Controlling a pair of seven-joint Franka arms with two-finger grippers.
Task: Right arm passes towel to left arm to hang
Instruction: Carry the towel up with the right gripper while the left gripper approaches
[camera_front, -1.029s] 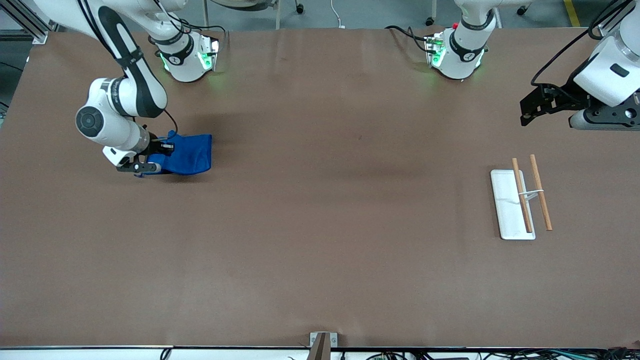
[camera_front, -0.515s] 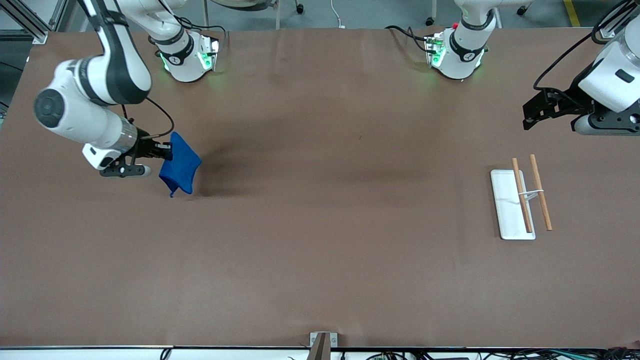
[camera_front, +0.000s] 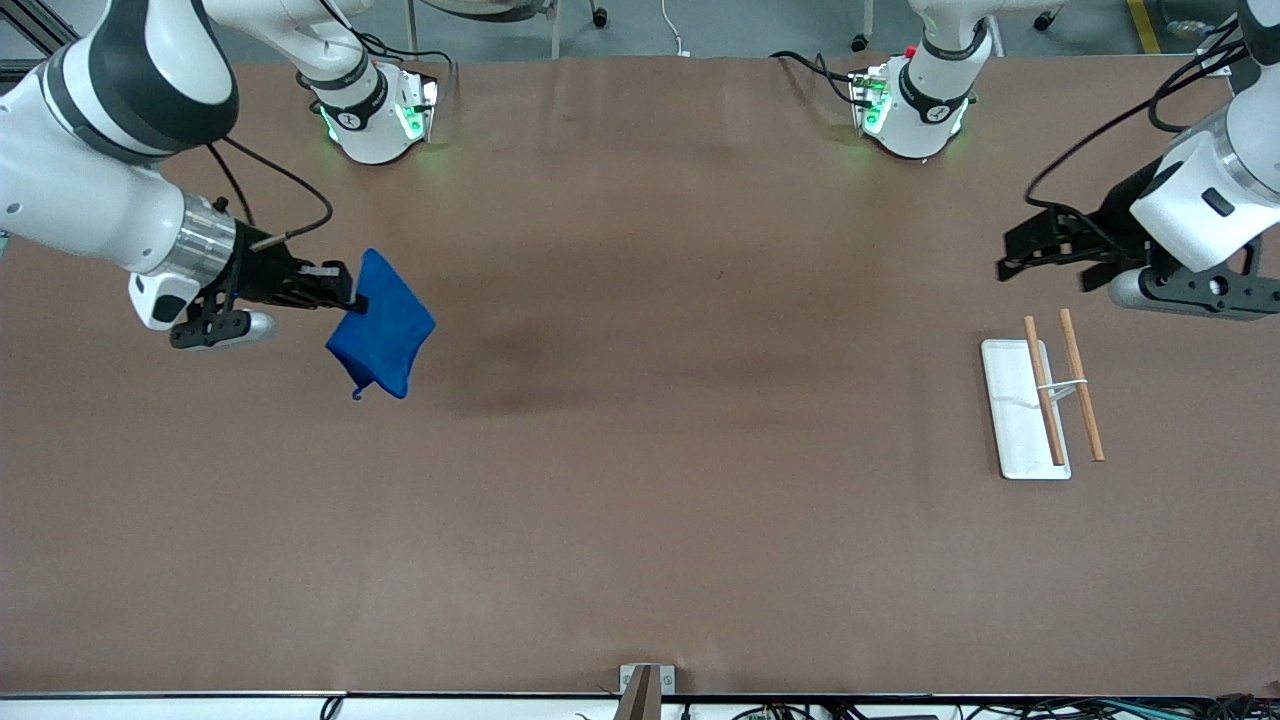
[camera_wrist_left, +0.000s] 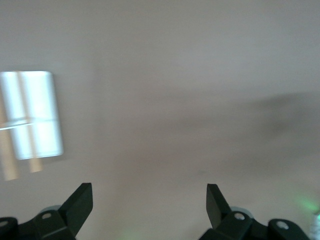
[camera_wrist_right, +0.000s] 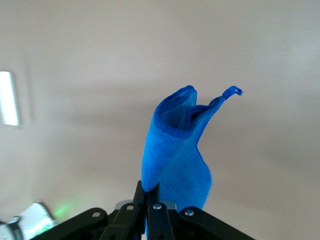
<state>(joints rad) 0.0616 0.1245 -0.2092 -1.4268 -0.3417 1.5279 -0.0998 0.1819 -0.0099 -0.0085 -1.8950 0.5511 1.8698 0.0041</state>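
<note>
The brown desk (camera_front: 640, 480) is carrying little: toward the left arm's end, at about three o'clock in the front view, a white tray-like base (camera_front: 1012, 420) is lying with two wooden rods (camera_front: 1082, 398) across and beside it, apparently the hanging rack.

The right arm (camera_front: 90, 190) is holding the blue towel (camera_front: 383, 325) up in the air over the desk at its own end, at about nine o'clock. The right tool (camera_front: 342, 293) is pressed together, pinching only one top corner of the towel. The rest is drooping in a loose fold, with a small loop (camera_wrist_right: 232, 91) dangling from the lowest tip.

The left arm (camera_front: 1200, 200) is hovering near the rack at about two o'clock, well apart from the towel. The left tool (camera_wrist_left: 148, 197) is spread wide, holding nothing, with bare desk and the rack in view below it.

The risks, as I judge them:
- A corner pinch on plush cloth is thin, so a quick swing toward the middle could be working the towel loose.
- The hanging fold is offering no firm edge, so the left tool could be closing on air, or on the right tool's fingers (camera_wrist_right: 150, 210).
- Releasing before the left tool is gripping would be dropping the towel.
- A low approach could be knocking the rods off their base.
</note>
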